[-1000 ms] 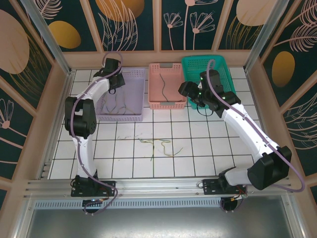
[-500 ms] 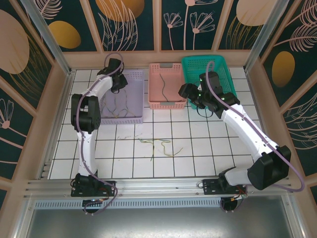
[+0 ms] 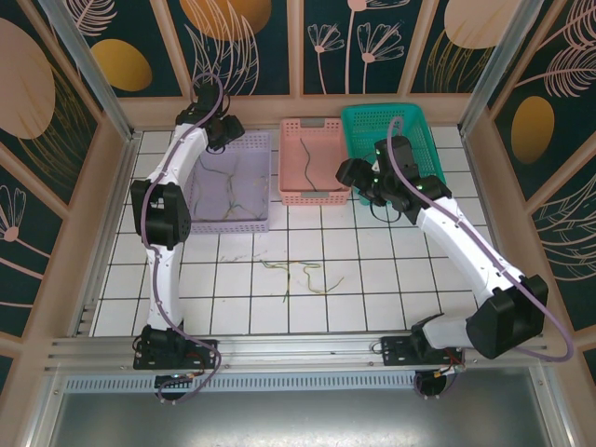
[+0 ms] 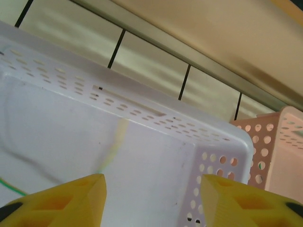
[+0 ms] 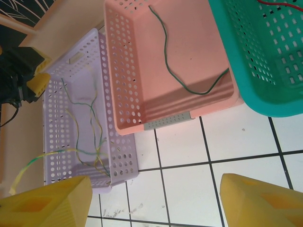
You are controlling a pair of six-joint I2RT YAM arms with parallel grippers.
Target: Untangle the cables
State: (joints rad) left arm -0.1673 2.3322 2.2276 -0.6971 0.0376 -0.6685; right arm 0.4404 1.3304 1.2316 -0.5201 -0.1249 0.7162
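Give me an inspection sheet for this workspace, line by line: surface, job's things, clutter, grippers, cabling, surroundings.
Surface: white tiled table.
Job's things: tangle of cables on the tiles; several cables in the lilac basket; one green cable in the pink basket; a red wire in the teal basket.
Clutter: nothing seen.
Grippers: left gripper over the lilac basket's far end, jaws apart, empty; right gripper above the tiles, jaws apart, empty.
Cables: lilac hoses along both arms.
Surroundings: floral wall panels; metal rail at the near edge.
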